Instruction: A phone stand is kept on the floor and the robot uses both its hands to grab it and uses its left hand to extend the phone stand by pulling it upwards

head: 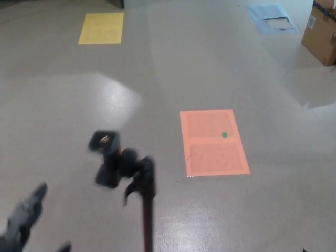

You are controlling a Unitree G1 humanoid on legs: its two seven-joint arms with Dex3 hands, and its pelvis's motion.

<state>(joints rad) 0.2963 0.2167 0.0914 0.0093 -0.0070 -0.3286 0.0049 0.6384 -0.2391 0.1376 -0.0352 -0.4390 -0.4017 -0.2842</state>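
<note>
Now, your phone stand (pixel 126 173) rises out of the bottom edge of the head view, a little left of centre, on the grey floor (pixel 210 63). Its thin red-and-black pole runs up to a black head, which carries a square mounting plate with a small brass screw at the top left and a lever hanging down just beside the pole. The whole head is blurred, so you cannot read finer detail on it.

Your left hand (pixel 23 220) sits in the bottom left corner of the view, well apart from the stand and touching nothing. It is blurred too; you see dark fingers (pixel 35 195) spread apart and nothing between them. Your right hand does not show clearly: only a tiny dark speck lies at the bottom right edge, too small to identify.

On the floor, an orange rectangle (pixel 214 143) with a small green dot (pixel 224 135) lies to the right of the stand's head. A yellow rectangle (pixel 102 28) lies near the top left of the view, a blue sheet (pixel 270 18) near the top right, and a cardboard box (pixel 321 32) at the right edge in the top corner.
</note>
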